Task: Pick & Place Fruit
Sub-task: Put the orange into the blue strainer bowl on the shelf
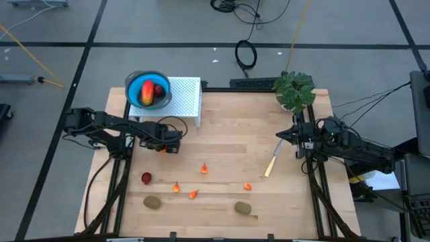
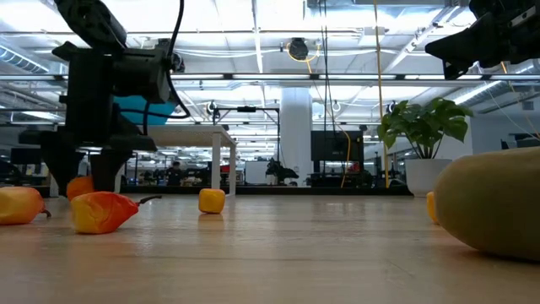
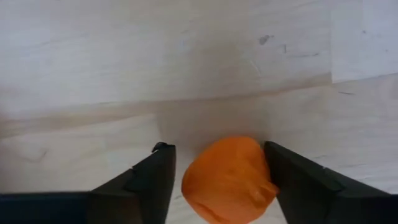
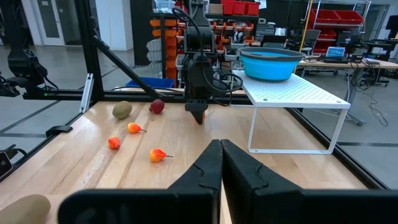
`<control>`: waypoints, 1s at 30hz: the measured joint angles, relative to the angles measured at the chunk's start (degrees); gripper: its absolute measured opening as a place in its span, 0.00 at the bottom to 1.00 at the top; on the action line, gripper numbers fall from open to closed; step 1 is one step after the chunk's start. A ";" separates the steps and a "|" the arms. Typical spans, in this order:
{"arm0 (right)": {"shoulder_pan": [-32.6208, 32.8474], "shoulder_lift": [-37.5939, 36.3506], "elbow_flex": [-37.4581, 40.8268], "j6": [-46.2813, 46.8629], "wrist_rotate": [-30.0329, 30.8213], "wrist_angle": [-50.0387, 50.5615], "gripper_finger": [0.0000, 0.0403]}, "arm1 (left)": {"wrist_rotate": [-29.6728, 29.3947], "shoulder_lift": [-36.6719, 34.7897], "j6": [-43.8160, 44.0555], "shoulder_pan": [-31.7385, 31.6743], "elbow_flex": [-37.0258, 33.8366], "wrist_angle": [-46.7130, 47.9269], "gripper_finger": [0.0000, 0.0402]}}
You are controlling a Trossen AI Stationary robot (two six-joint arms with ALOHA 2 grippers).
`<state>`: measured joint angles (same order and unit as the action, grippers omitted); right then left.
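The small orange ball [image 3: 227, 180] sits on the wooden table [image 1: 228, 134], just in front of the white stand. My left gripper [image 3: 217, 146] points down over it, open, one finger on each side; it shows in the high view as left gripper [image 1: 163, 146]. The blue bowl [image 1: 132, 86] on the stand holds the red-orange oval [image 1: 148, 94] and a dark red ball [image 1: 159, 89]. Another dark red ball [image 1: 146, 177], several orange-red bits [image 1: 203, 169] and two kiwis [image 1: 153, 202] [image 1: 243, 208] lie toward the near edge. My right gripper [image 4: 219, 149] hovers shut at the table's right side. My left gripper comes from above, pointing down, with the orange ball between its fingers. One finger [image 3: 280, 177] lies against the ball's side [image 3: 264, 183]. The other finger [image 3: 158, 177] stands a narrow gap away. The ball rests on the table.
The white perforated stand [image 1: 188, 97] is at the far left, and a leafy plant [image 1: 294, 89] at the far right corner. A pale yellow stick [image 1: 271, 165] lies near my right gripper [image 1: 281, 136]. The table's middle is bare wood.
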<state>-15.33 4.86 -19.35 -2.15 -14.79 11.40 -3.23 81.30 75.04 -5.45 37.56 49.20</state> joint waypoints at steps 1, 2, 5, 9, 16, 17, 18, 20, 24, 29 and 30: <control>0.01 0.02 0.00 0.00 0.00 0.02 0.00 | 0.00 0.00 0.28 0.00 0.00 0.15 0.57; 0.01 0.01 0.00 0.00 0.00 0.00 0.00 | -0.02 0.02 0.48 0.00 0.00 0.19 0.55; 0.00 0.02 0.00 0.00 0.00 0.00 0.00 | 0.14 0.02 0.28 0.00 0.23 0.65 0.49; 0.00 0.01 0.00 0.00 0.00 0.01 0.00 | 2.43 0.02 -1.25 0.01 2.15 2.03 0.42; 0.01 0.00 0.00 0.00 0.00 0.02 0.00 | 4.89 0.02 -7.08 0.07 11.08 9.53 0.38; 0.00 0.02 0.00 0.00 0.00 0.00 0.00 | 4.88 0.02 -8.33 0.07 12.89 10.44 0.38; 0.02 0.00 0.00 0.00 0.00 0.00 0.00 | 4.79 0.02 -9.73 0.07 14.63 11.11 0.38; 0.00 0.00 0.00 0.00 0.00 0.02 0.00 | 4.68 0.02 -13.97 0.06 18.40 11.45 0.40; 0.00 0.02 0.00 -0.02 -0.02 0.02 0.00 | 2.71 0.02 -24.80 0.82 25.81 10.22 0.43; 0.02 0.02 0.00 -0.02 -0.02 0.02 0.00 | 1.20 0.02 -40.03 1.87 32.19 4.37 0.43; 0.00 0.02 0.00 -0.01 -0.04 0.01 0.00 | 1.21 0.02 -43.13 2.17 33.17 2.51 0.43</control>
<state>-15.33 4.88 -19.35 -2.17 -14.83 11.41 -2.02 81.32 31.91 -3.28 70.73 51.71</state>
